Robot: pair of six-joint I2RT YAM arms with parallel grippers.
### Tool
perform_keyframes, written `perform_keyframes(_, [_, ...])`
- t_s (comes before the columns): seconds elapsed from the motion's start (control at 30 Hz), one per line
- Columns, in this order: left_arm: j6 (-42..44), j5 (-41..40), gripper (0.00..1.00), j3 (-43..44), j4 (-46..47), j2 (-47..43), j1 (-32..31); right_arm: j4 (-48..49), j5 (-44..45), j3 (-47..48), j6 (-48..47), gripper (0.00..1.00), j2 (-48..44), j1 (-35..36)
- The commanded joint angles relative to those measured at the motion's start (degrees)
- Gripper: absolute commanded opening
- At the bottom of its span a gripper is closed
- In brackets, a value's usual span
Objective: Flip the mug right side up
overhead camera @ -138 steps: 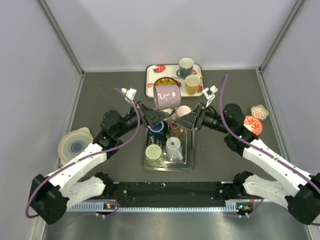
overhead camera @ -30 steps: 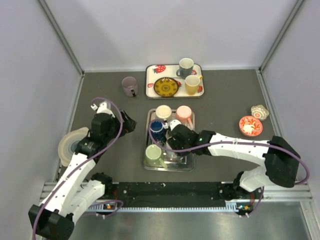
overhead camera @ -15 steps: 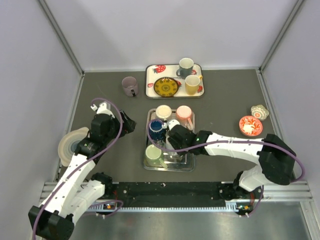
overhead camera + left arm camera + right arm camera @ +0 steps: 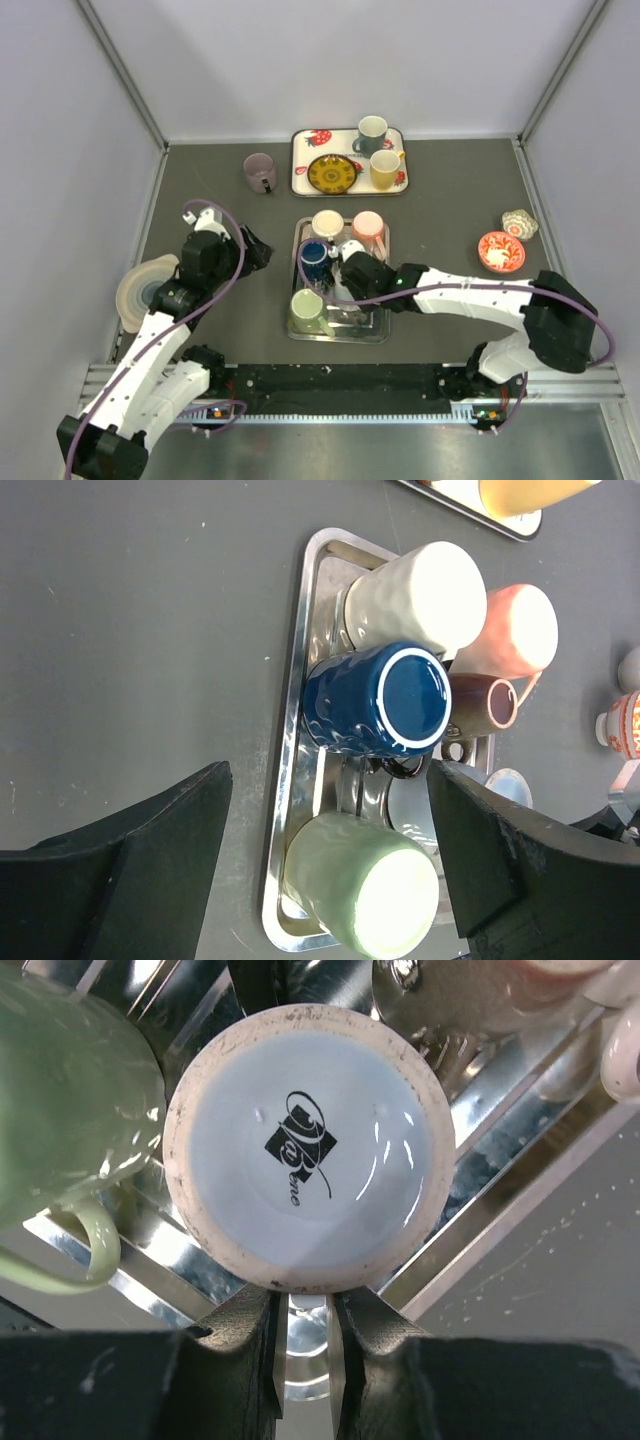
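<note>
From the right wrist, the pale blue ceramic mug (image 4: 308,1145) stands upside down in the ribbed steel tray (image 4: 505,1135). Its glossy base faces up inside a rough beige foot ring flecked with dark specks. The base carries a black diamond mark with looping script; only "ene" reads clearly. The right claw (image 4: 305,1310) sits against the mug's side, fingers drawn close with a narrow pale strip between them. Whether they pinch anything I cannot tell. A pale green mug (image 4: 60,1080) is just beside it. Bare dark counter (image 4: 530,1300) shows past the tray's edge.

From the left wrist, the left claw (image 4: 328,780) hangs spread wide with nothing in it, the tray in sight between its fingers. The mugs there are all base up: a dimpled navy mug (image 4: 385,705), a cream mug (image 4: 420,595), a salmon pink mug (image 4: 510,630) and a small brown mug (image 4: 485,705). A sliver of the pale blue one peeks out near the right finger. The counter left of the tray is open.

From above, the tray lies mid-counter. The right arm reaches across it from the right, and its claw is down over the near right part, hiding the mug. The left claw is off the tray's left side, apart from it. There is open room on both sides. A purple mug (image 4: 260,172) stands opening up at far left. A strawberry-printed white tray (image 4: 300,178) sits at the far edge, an orange bowl (image 4: 500,250) at right and pale stacked plates (image 4: 148,290) at left.
</note>
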Motion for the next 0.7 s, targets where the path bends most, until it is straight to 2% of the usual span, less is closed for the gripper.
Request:
perform_keyframes(0.0, [-0.41,0.87,0.83,-0.10,2.81,-1.91,0.09,0.87,2.13,0.14,1.19,0.00,-8.79,2.09])
perform_keyframes(0.17, [0.03,0.79,0.83,0.51,2.72,-3.50,0.09,-4.22,2.04,3.21,1.63,0.00,-18.27,5.25])
perform_keyframes(0.3, [0.20,2.97,0.87,2.01,3.25,-4.11,0.00,-5.02,1.34,5.85,4.17,0.00,-25.40,5.61])
perform_keyframes(0.43, [-0.23,13.84,0.91,2.54,10.78,-6.56,0.00,-0.64,1.25,6.30,7.51,0.00,-31.55,4.12])
perform_keyframes(0.5, [-2.51,17.64,0.92,1.92,15.62,-8.06,0.09,4.54,-1.64,4.73,9.09,0.00,-34.88,-0.16])
perform_keyframes(0.53, [-3.48,19.40,0.92,0.96,21.30,-9.63,0.00,6.56,-3.48,3.93,11.54,0.00,-36.04,-2.20])
perform_keyframes(0.6, [-7.24,24.59,0.92,0.17,27.13,-10.79,0.00,14.53,-10.68,0.87,14.88,0.00,-39.02,-7.11])
perform_keyframes(0.63, [-8.66,26.26,0.92,-0.45,30.20,-11.23,0.00,18.23,-13.66,-0.46,19.25,0.00,-39.99,-12.27])
perform_keyframes(0.67, [-10.15,29.84,0.92,-0.63,35.54,-11.14,0.00,21.92,-20.13,-1.77,21.73,0.00,-40.61,-15.28])
